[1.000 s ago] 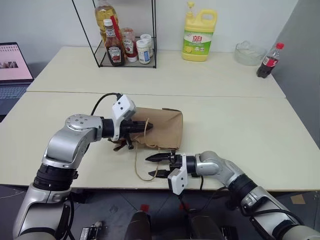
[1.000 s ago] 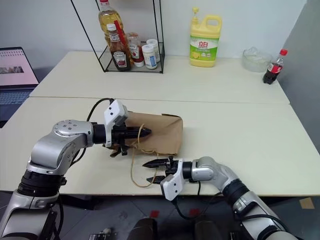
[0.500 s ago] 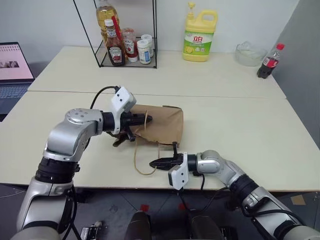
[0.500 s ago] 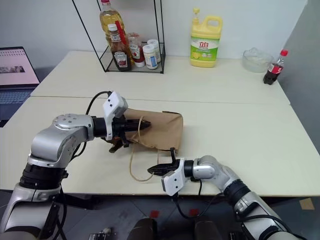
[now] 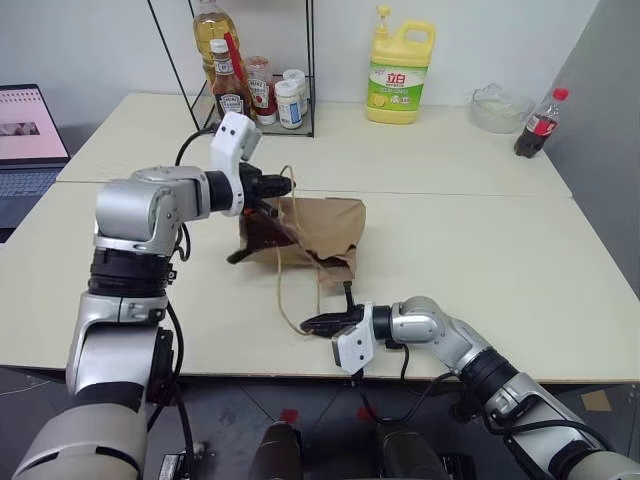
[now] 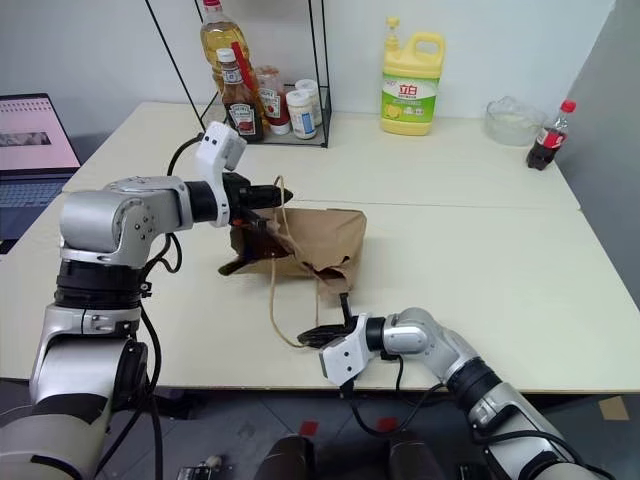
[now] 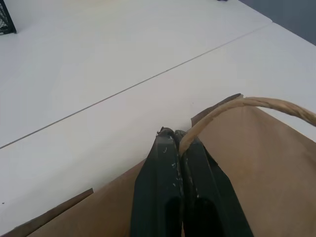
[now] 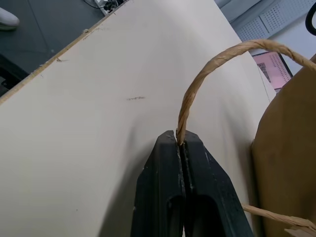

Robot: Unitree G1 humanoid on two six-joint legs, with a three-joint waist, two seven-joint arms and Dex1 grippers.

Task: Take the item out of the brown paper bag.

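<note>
The brown paper bag [image 5: 325,228] lies creased on the table [image 5: 480,250], its mouth end raised toward the left. My left gripper [image 5: 287,184] is shut on the bag's upper cord handle [image 7: 232,104], holding that end up. Near the table's front edge, my right gripper [image 5: 306,325] is shut on the other cord handle [image 5: 279,275], which runs slack from the bag down to it. In the right wrist view the cord [image 8: 207,69] rises from between the closed fingers [image 8: 168,168]. The item is hidden inside the bag.
At the back stand a wire rack [image 5: 252,92] with sauce bottles, a yellow detergent jug [image 5: 398,75], a clear bowl [image 5: 498,106] and a cola bottle [image 5: 538,122]. A laptop [image 5: 28,130] sits at the far left. The middle of the table's right half is bare.
My right gripper went from open to shut on the lower cord handle. My left gripper rose and moved away from me, lifting the upper handle and the bag's mouth end.
</note>
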